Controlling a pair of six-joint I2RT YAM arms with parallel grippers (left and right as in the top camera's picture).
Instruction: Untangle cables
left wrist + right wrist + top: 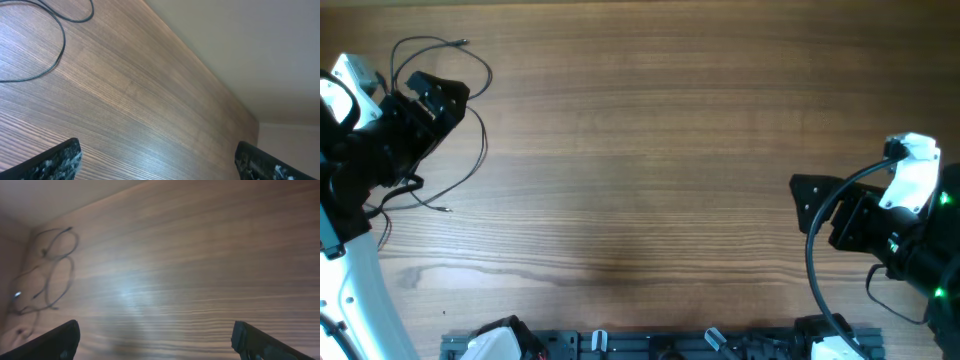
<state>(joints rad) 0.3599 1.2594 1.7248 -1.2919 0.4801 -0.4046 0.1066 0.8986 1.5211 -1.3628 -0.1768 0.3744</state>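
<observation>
My left pincer (pixel 160 162) and right pincer (pixel 159 341) both stand released, grasping nothing. The cables (pixel 482 145) lie in loose loops at the counter (pixel 650 150) far-left corner.

No legible text, labels or numbers anywhere.

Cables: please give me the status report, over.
Left gripper open, empty. Right gripper open, empty. Cables in loose loops at table's left end. Left arm covers part of them.

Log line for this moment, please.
left gripper: open, empty, by the thin black cables | right gripper: open, empty, opposite side | cables: loose loops on brown wooden table, none held
</observation>
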